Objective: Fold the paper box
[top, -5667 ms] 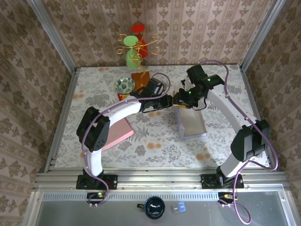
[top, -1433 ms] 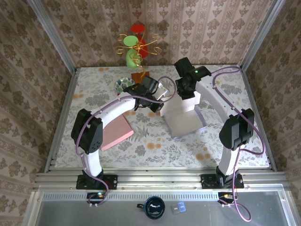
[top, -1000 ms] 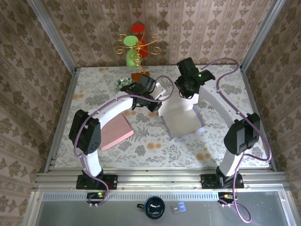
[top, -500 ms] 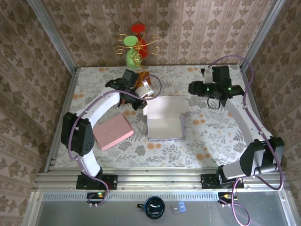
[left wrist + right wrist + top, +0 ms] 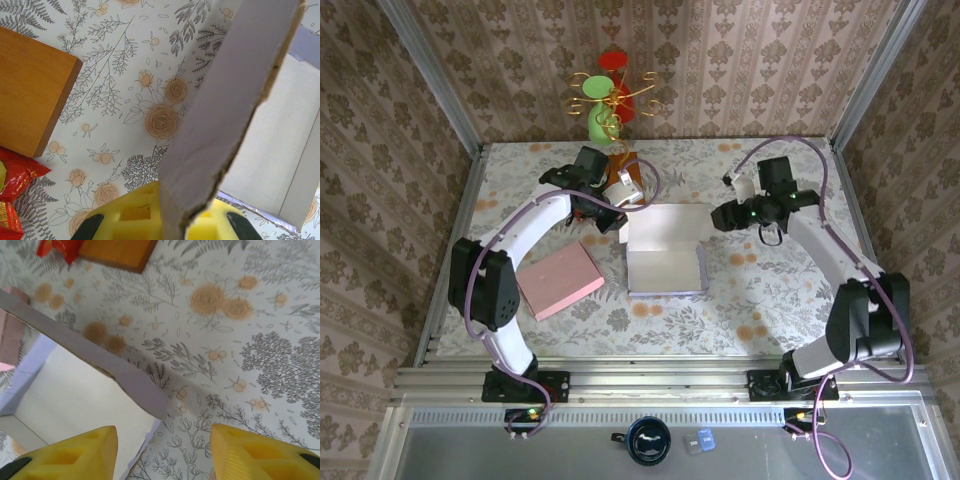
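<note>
The paper box (image 5: 665, 265), lavender outside and white inside, lies open on the flowered table with its lid panel standing at the far side. My left gripper (image 5: 623, 205) is at the box's far left corner. In the left wrist view its yellow fingers (image 5: 125, 220) are shut on a lavender flap (image 5: 230, 90) that rises between them. My right gripper (image 5: 717, 216) hovers at the lid's right end. Its two yellow fingers (image 5: 70, 455) are spread wide, and the box's side flap (image 5: 125, 377) lies just ahead of them, untouched.
A pink pad (image 5: 558, 280) lies left of the box. A wooden block (image 5: 623, 165) and a red snack packet (image 5: 12, 185) sit behind the left gripper. A green and red ornament (image 5: 605, 100) stands at the back wall. Bare table lies right of the box.
The box moved further left on the table. The right gripper let go, swung away right, and has now moved back to the lid's right end.
</note>
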